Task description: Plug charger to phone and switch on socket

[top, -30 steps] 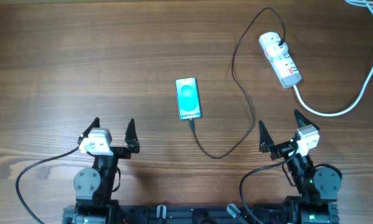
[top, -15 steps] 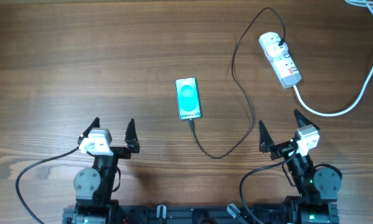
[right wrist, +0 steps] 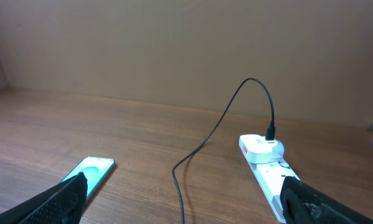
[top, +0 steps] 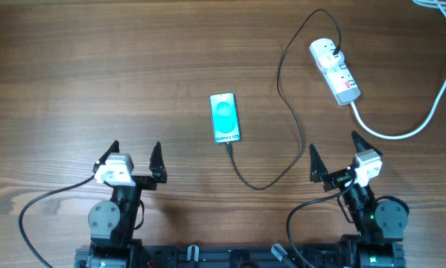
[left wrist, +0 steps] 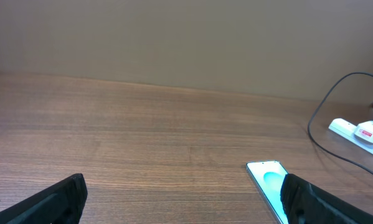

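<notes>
left gripper (top: 135, 147): jaws spread wide, nothing between them. parked at the near edge of the table (top: 96, 74), left of centre, fingers pointing away from the base.
right gripper (top: 333, 144): jaws also wide and empty. parked at the near edge, right of centre.
reason for pose: judged a ready stance. wide jaws give each wrist camera a clear look between its fingers at the work area.
phone (top: 225, 117): flat on the table, teal screen up, between the two arms but farther out, well apart from both grippers. its long axis runs near to far, so one short edge faces the robot.
charger (top: 302, 141): thin black cable, slack on the table. it leaves the socket, loops toward the far side, runs down past the right gripper, curls back and ends at the phone's near edge.
plug tip (top: 229, 147): at or touching the phone's near short edge. too small to tell whether it is seated.
socket (top: 334, 71): white strip at far right, angled, ahead of the right arm and well apart from it.
black plug (top: 339, 53): sits in the strip's far outlet, so the charger's mains end is already in.
switches: red marks show on the strip. on or off cannot be read.
white cord (top: 401, 134): thick lead from the strip's near end, sweeping off to the right.
allocation, judged: the socket lies on the right arm's side, so the switch suits that arm. either arm can reach the phone.
step in hand, judged: nothing is gripped yet. the tip's seating needs checking first.
risk, judged: the phone may slide when the tip is pushed in, so the free gripper may need to brace it.
</notes>
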